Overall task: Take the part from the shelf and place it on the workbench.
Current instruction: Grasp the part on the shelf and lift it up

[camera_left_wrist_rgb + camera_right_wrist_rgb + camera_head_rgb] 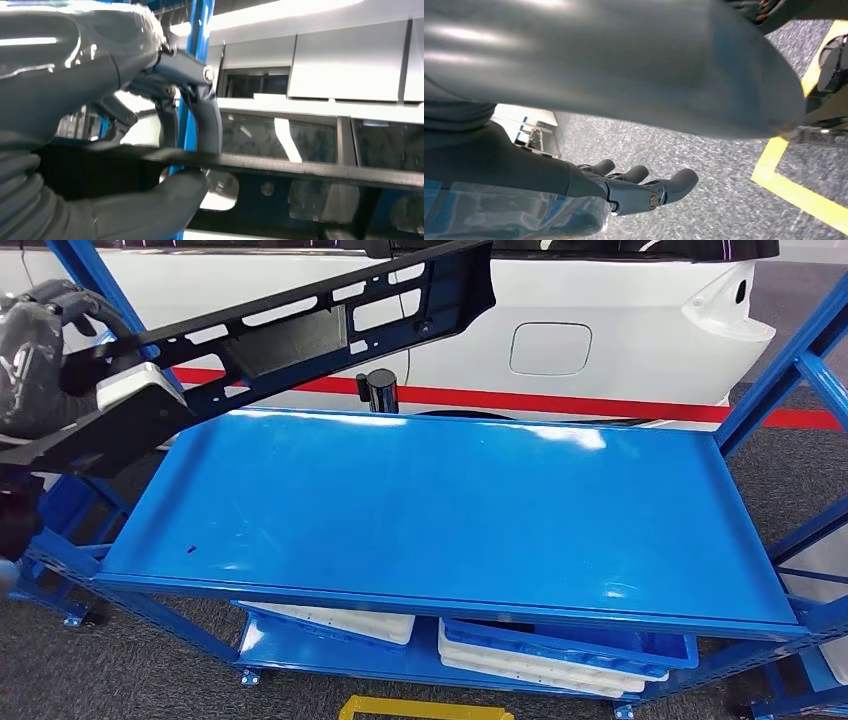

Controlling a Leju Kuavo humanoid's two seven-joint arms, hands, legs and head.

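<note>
A white car body point(620, 330) stands behind the blue shelf point(450, 510), its round fuel flap facing the rack and a red barrier belt point(560, 400) running above the ground between the two. The shelf's wide top deck lies bare and glossy under the lights, framed by slanted blue uprights at both ends. On the shelf's lower level sit white trays point(340, 625) and a blue bin point(570, 648), stacked side by side. A yellow floor marking point(425, 708) shows on the grey carpet in front of the shelf's base.

The part point(300, 340), a long black panel pierced with slots and cut-outs, hangs in the air above the shelf's left rear corner, tilted so its far end rises toward the car. It touches no surface of the shelf. A white block point(135, 390) is fixed near its lower end. A short black cylinder point(381, 390) stands just behind the shelf's back edge, beneath the raised end of the part.

The left hand point(45, 350) grips the part at its lower end, beyond the shelf's left edge; in the left wrist view its dark fingers point(205, 120) hook over the panel's upper rim while the thumb presses from the other side. The right hand point(639, 187) hangs over grey carpet away from the shelf, holding nothing, its fingers loosely extended and slightly apart.
</note>
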